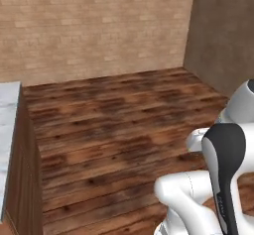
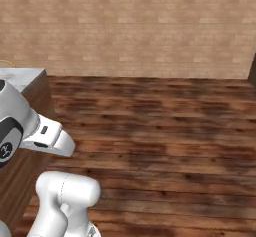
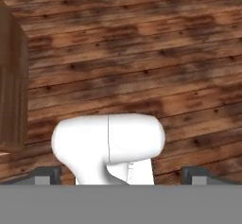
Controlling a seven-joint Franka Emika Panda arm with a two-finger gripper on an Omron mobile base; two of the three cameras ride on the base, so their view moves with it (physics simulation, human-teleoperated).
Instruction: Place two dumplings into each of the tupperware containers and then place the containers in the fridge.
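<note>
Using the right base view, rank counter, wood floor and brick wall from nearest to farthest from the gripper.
1. Counter, left, beside the arm; too close to call with the floor.
2. Wood floor, ahead of the gripper.
3. Brick wall, far back.

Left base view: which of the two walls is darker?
The side wall at the picture's right, dull grey-brown; the back wall facing the camera is lighter tan brick.

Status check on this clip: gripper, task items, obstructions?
Gripper open, empty, over wooden floor. Counter at left. Brick wall ahead.
</note>
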